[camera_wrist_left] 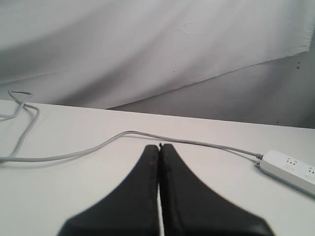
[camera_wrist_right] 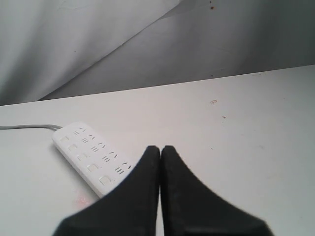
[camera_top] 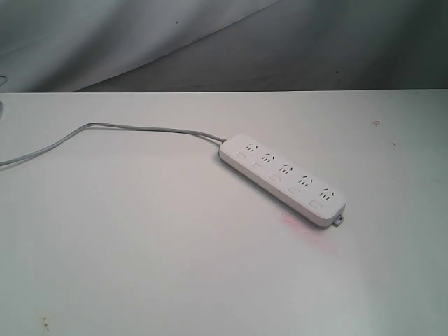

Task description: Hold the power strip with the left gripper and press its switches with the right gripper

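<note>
- white counter (camera_top: 140, 280) carries everything, with grey cloth (camera_top: 105, 35) hanging behind it.
- the power strip (camera_top: 283, 178) lies flat and slanted on the counter, right of middle in the exterior view, with neither arm touching it.
- its grey cable (camera_top: 126, 129) trails away to the left.
- left gripper (camera_wrist_left: 159, 147): jaws pressed together, empty.
- right gripper (camera_wrist_right: 160, 148): jaws pressed together, empty.
- five switches (camera_top: 276, 180) line the strip's near long edge.
- mounting tab (camera_top: 339, 222) juts from the strip's right end.

Your left gripper (camera_wrist_left: 159, 147) has its black fingers pressed together, nothing between them, over the white table (camera_wrist_left: 64, 191); beyond the tips the grey cable (camera_wrist_left: 123, 133) snakes across to the power strip (camera_wrist_left: 290, 169), well apart; grey cloth (camera_wrist_left: 147, 49) hangs behind.
</note>
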Motion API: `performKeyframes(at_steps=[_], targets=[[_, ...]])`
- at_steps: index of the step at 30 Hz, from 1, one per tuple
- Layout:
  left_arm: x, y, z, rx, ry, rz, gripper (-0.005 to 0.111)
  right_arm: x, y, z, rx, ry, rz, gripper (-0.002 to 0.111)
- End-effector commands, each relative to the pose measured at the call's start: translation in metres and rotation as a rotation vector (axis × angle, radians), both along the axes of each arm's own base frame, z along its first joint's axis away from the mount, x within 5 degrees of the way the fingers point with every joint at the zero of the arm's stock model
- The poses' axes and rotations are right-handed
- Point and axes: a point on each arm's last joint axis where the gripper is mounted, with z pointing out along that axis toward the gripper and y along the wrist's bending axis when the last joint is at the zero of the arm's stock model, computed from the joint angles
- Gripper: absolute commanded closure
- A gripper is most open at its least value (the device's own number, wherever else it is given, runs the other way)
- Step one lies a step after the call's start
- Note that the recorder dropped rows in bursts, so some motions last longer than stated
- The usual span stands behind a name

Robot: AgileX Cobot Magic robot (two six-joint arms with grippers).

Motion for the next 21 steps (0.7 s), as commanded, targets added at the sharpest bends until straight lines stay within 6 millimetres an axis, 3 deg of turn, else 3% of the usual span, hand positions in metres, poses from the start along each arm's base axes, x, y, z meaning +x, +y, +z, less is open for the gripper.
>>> performKeyframes(at_steps=[1, 17, 21], targets=[[-0.0002, 0.0005, -0.001, -0.004, -0.001, 0.007, 0.107, -0.0002, -0.0007, -0.0017, -0.014, 0.004, -0.006, 0.108], [-0.0002, 0.0005, -0.001, 0.005, -0.002, 0.006, 0.107, -0.0002, -0.0007, -0.0017, -0.014, 0.004, -0.006, 0.108], [-0.0041, 0.001, 0.0011, 0.119, -0.053, 0.002, 0.107, -0.0002, -0.0007, -0.0017, -0.014, 0.004, -0.006, 0.108]])
